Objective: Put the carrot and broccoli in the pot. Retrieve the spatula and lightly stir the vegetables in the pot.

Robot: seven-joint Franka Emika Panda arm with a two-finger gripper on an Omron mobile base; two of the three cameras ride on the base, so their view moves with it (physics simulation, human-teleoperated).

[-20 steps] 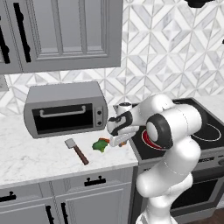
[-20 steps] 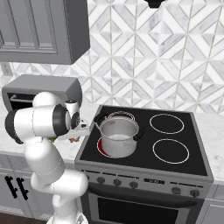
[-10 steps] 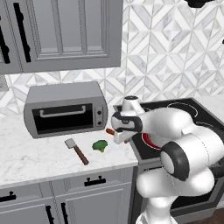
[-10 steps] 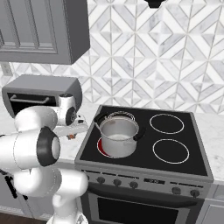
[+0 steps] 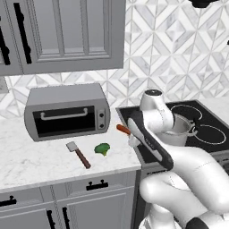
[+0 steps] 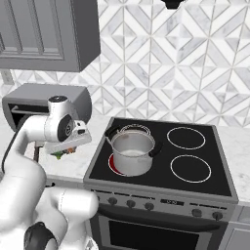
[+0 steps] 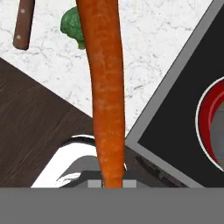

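Light is even and bright across both base views, soft and seemingly from above, with no hard glare; the pot (image 6: 132, 152) carries only a mild sheen and a faint shadow lies under the toaster oven (image 5: 68, 111). Edges are slightly soft and jagged from the low render resolution, without lens distortion toward the corners. In the hand view the carrot (image 7: 106, 87), running from 12 to 6 o'clock, looks coarse and slightly blurred.
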